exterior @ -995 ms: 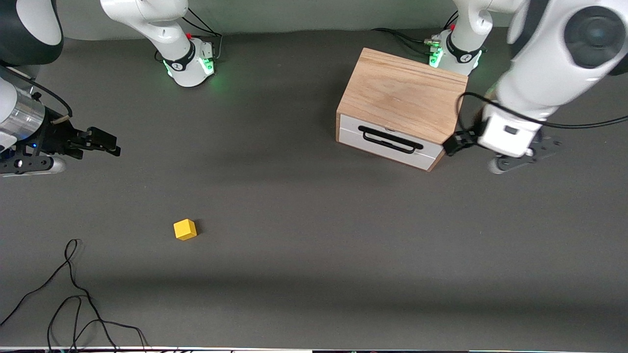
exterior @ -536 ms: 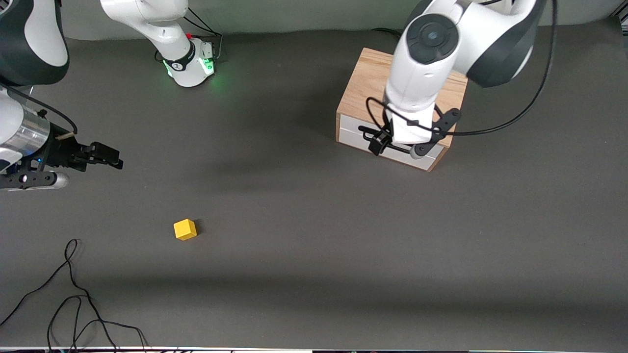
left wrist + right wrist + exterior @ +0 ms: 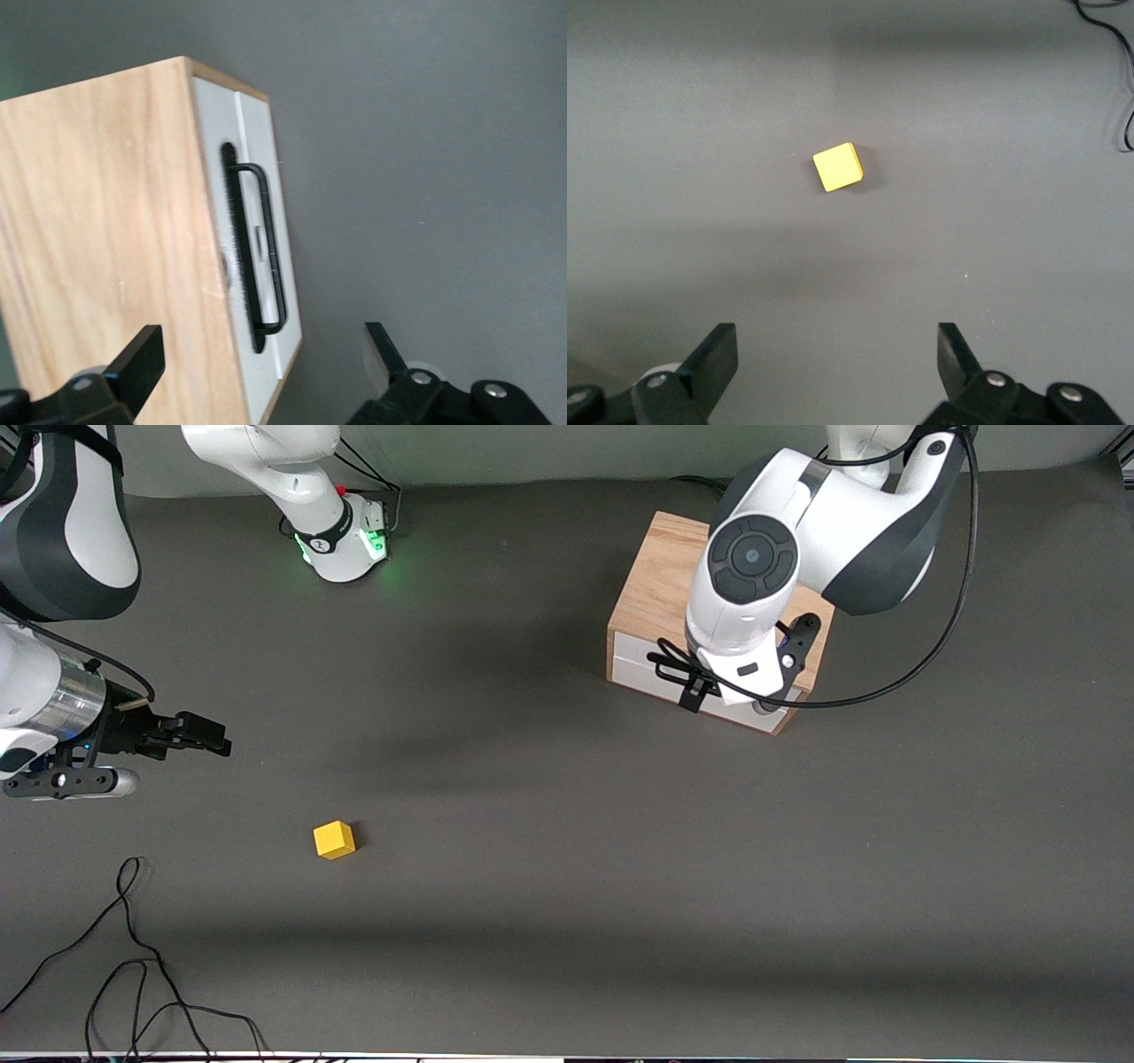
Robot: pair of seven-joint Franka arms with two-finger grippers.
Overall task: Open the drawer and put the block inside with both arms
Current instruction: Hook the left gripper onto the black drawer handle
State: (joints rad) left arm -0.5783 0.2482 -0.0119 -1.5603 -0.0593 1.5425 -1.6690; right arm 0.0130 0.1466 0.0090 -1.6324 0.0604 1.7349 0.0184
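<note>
The light oak box (image 3: 660,576) stands toward the left arm's end of the table. Its drawer (image 3: 636,670) is shut, a white front with a black bar handle (image 3: 664,662). My left gripper (image 3: 695,691) is open and hangs over the drawer front, hiding part of the handle. In the left wrist view the handle (image 3: 264,257) lies between the open fingers of the left gripper (image 3: 261,359), apart from them. The yellow block (image 3: 334,840) sits on the table toward the right arm's end. My right gripper (image 3: 208,737) is open and empty beside it, and the right wrist view shows the block (image 3: 837,167) ahead of the right gripper (image 3: 837,354).
Loose black cables (image 3: 133,957) lie near the front edge at the right arm's end, nearer to the front camera than the block. The right arm's green-lit base (image 3: 341,536) stands at the back. Dark grey table (image 3: 532,824) stretches between block and box.
The left arm has swung from beside the box to over the drawer front, with its gripper at the handle. The right gripper has drifted a little toward the block.
</note>
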